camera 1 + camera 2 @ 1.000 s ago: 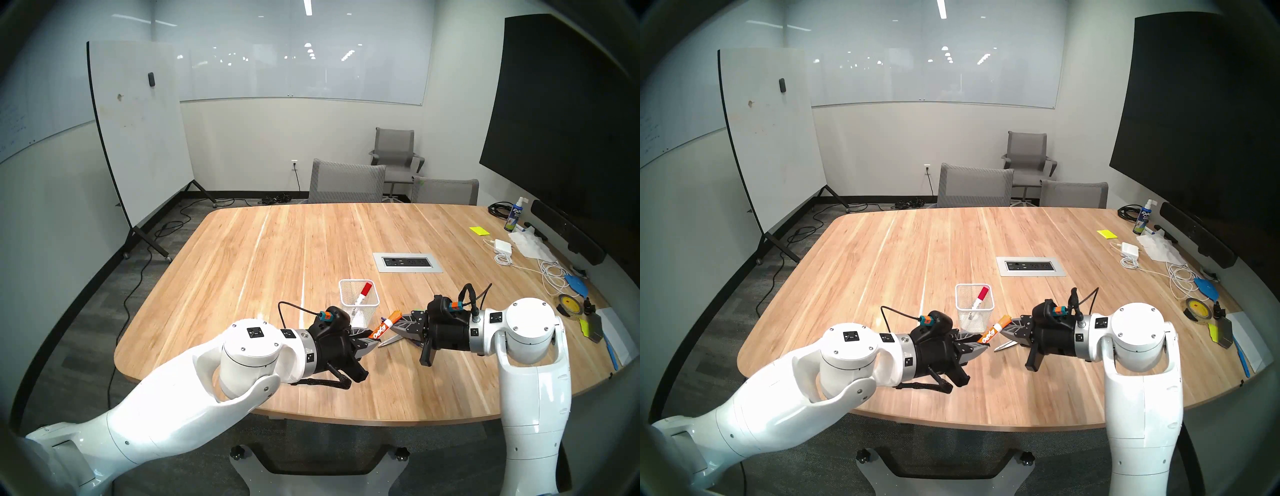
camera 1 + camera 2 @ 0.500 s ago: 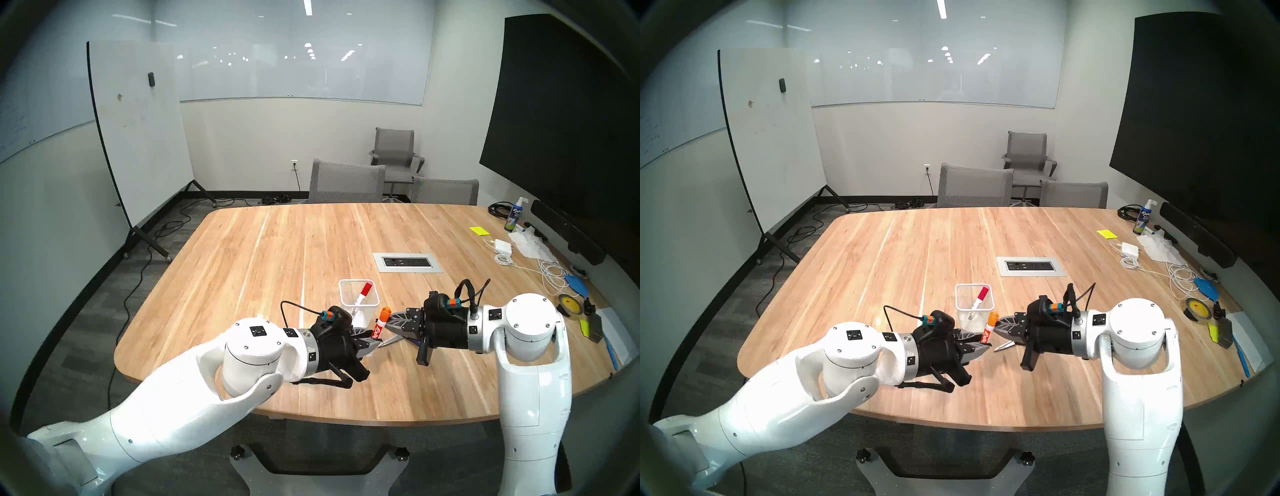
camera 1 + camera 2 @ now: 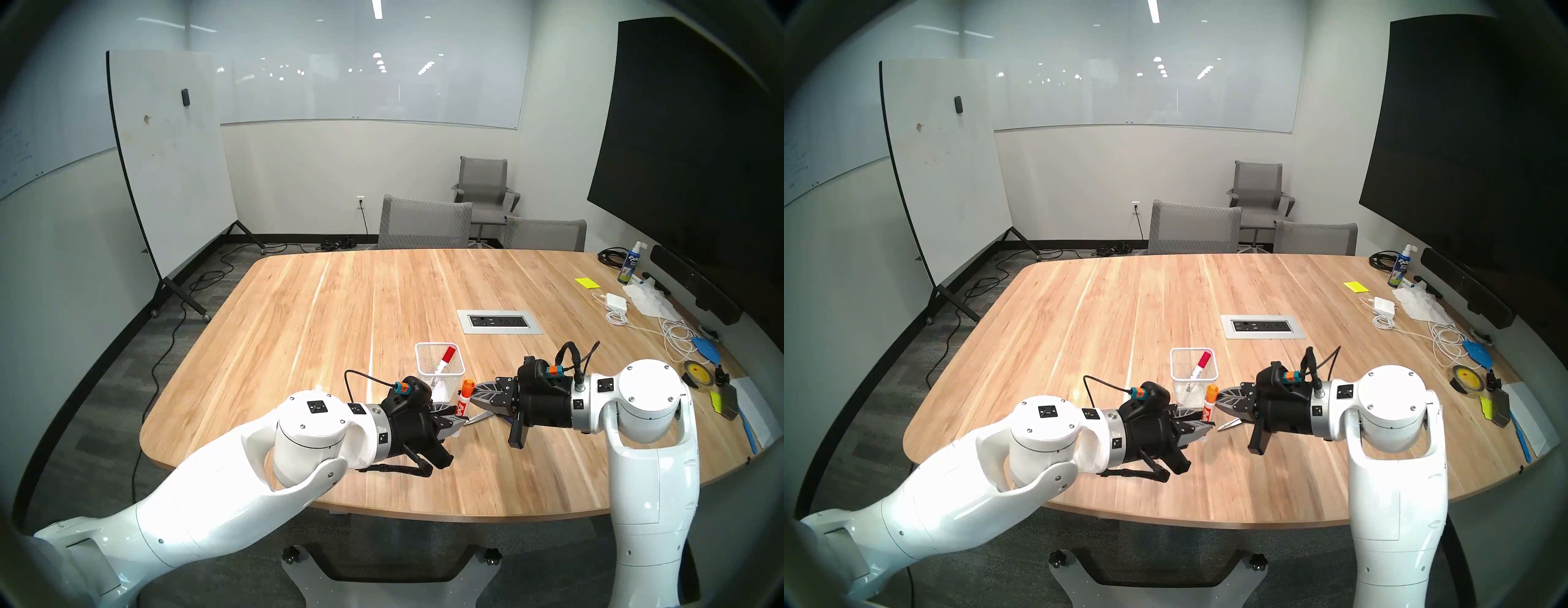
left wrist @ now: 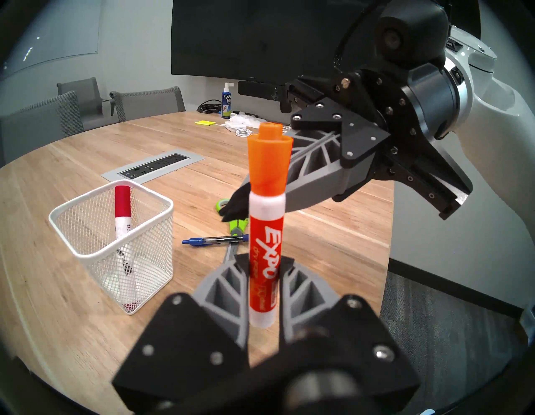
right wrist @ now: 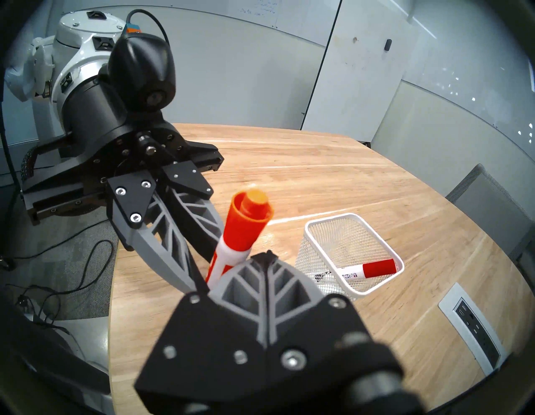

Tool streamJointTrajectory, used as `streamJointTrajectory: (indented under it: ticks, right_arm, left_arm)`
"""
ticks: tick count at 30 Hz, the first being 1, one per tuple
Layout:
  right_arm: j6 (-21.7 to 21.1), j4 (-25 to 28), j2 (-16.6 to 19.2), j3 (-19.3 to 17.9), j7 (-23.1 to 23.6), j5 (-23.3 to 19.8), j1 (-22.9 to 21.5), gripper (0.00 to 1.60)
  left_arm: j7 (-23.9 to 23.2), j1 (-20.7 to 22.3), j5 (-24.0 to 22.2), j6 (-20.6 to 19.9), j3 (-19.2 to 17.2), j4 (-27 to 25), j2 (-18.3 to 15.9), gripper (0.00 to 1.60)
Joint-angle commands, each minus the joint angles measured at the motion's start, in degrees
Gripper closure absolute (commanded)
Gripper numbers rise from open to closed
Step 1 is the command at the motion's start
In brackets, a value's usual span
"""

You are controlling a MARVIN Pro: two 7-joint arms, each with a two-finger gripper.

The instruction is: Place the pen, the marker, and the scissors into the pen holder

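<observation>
A: Nearest the table's (image 3: 297, 467) front edge, what is seen in the left gripper (image 4: 262, 278)?

B: An orange marker (image 4: 266, 237) is pinched there, low on its barrel, between the two grey fingers (image 4: 223, 289). It is held upright above the wood, cap at 12 o'clock in the left wrist view.

A: And the right gripper (image 5: 266, 256)?

B: Its fingers are pressed together with nothing between them. The tips are seen just beside the marker's cap, at about 3 o'clock of it in the head view; whether they touch it cannot be told.

A: What is seen beneath the two grippers?

B: The scissors (image 4: 236, 229) are laid flat on the table, green handles toward the right gripper, and the silver blade tip (image 3: 477, 418) is visible in the head view. The pen (image 4: 215, 240) is laid across them, blue cap end pointing at 9 o'clock in the left wrist view. Both are outside the pen holder (image 3: 440, 373).

A: Where is the holder placed?

B: It is stood upright on the table just beyond the grippers, at about 10 o'clock of the held marker in the head view. A red marker (image 3: 443, 365) is leaned inside it, cap up.

A: Farther back?

B: A power outlet panel (image 3: 499, 321) is set into the tabletop at about 1 o'clock of the holder. Cables (image 3: 674, 335) and a spray bottle (image 3: 630, 265) are found along the right edge, and grey chairs (image 3: 424, 223) are drawn up at the far side.
</observation>
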State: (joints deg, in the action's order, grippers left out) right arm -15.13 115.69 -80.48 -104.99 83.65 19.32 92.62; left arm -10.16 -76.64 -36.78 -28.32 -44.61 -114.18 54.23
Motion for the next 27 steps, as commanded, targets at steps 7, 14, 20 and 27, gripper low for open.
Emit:
streamJointTrajectory:
  ticks: [7, 14, 20, 27]
  right_arm:
    - [0.4, 0.74, -0.39, -0.07, -0.01, -0.47, -0.14, 1.6]
    - [0.31, 0.53, -0.35, -0.3, 0.2, -0.56, -0.25, 1.6]
    - [0.37, -0.46, -0.07, -0.71, 0.03, -0.35, -0.95, 1.6]
    - [0.82, -0.78, 0.24, -1.47, 0.05, -0.14, -1.26, 1.6]
  left_arm:
    - [0.05, 0.07, -0.05, 0.91, -0.06, -0.45, 0.74, 1.6]
    - [-0.05, 0.26, -0.08, 0.9, 0.01, -0.25, 0.79, 1.6]
    - [0.16, 0.24, -0.12, 0.62, -0.1, -0.61, 0.6, 1.6]
    - [1.09, -0.76, -0.42, 0.69, -1.04, -2.16, -0.71, 1.6]
